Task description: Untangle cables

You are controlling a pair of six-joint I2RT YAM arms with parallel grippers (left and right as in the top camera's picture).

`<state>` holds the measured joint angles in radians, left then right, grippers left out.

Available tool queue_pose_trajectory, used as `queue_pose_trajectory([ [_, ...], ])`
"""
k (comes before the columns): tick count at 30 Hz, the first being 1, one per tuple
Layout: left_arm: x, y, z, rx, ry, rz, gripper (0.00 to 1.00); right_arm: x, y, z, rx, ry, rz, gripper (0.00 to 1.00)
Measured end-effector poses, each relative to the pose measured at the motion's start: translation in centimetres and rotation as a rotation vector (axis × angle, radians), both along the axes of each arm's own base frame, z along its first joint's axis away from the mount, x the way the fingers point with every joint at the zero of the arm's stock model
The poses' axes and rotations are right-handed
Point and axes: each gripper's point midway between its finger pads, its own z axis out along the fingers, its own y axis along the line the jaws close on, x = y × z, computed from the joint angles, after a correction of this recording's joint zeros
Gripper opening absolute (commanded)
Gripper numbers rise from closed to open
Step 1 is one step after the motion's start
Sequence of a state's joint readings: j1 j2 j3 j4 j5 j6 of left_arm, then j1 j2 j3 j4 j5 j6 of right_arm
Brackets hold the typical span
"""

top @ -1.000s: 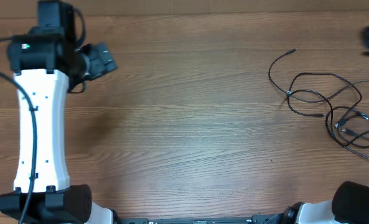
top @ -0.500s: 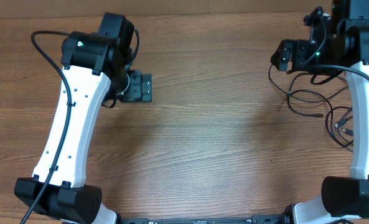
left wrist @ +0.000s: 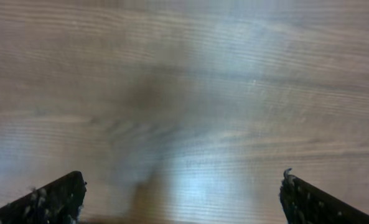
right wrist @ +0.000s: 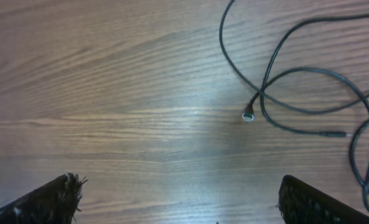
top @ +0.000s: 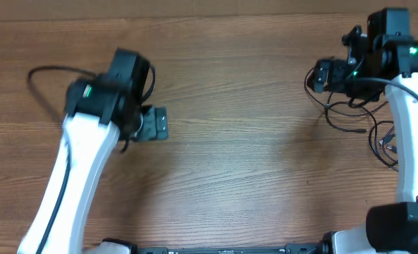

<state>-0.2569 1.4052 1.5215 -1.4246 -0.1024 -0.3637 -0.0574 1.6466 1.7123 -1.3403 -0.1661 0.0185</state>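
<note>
The cables are thin black cords lying in loose overlapping loops on the wooden table at the far right. In the right wrist view they fill the upper right, with a small silver-tipped plug end near the middle. My right gripper is open and empty, hovering just left of the loops; its fingertips stand wide apart, short of the plug end. My left gripper is open and empty over bare wood at centre left, far from the cables; its view is blurred.
The table is brown wood grain. The right arm's white link covers part of the cable loops at the right edge. The left arm's thick black cable arcs at the far left.
The right arm came into view and its gripper settled just left of the cables. The left gripper moved right and then toward the front; the left arm is motion-blurred now.
</note>
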Motion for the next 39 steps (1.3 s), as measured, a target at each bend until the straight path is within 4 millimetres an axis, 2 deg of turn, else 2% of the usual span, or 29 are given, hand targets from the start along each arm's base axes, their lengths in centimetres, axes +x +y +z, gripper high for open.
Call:
queue_pose_trajectory([
  [4, -2.4, 1.0, 2.7, -0.030, -0.222, 0.008, 0.99, -1.1, 0.0, -0.8, -0.004, -0.066, -0.005, 1.00],
  [6, -3.7, 1.6, 3.7, -0.042, -0.320, 0.013, 1.00, -2.3, 0.1, -0.8, -0.005, -0.113, -0.008, 1.00],
  [12, -8.0, 3.2, 4.8, -0.074, -0.507, 0.027, 1.00, -6.0, 0.3, -0.3, -0.012, -0.248, -0.009, 1.00],
  [16, -9.7, 3.6, 5.6, -0.093, -0.577, 0.030, 1.00, -8.4, 0.4, 1.3, -0.016, -0.339, -0.012, 1.00],
  [20, -10.6, 3.9, 5.5, -0.091, -0.573, 0.031, 0.99, -10.1, 0.5, 4.2, -0.021, -0.453, -0.012, 1.00],
  [24, -11.1, 4.0, 4.8, -0.082, -0.540, 0.029, 1.00, -11.3, 0.6, 5.4, -0.024, -0.504, -0.011, 1.00],
  [28, -11.2, 4.1, 4.5, -0.078, -0.527, 0.029, 1.00, -11.4, 0.6, 5.3, -0.024, -0.498, -0.011, 1.00],
  [39, -11.2, 4.1, 4.5, -0.078, -0.527, 0.029, 1.00, -10.6, 0.6, 3.5, -0.020, -0.418, -0.012, 1.00],
])
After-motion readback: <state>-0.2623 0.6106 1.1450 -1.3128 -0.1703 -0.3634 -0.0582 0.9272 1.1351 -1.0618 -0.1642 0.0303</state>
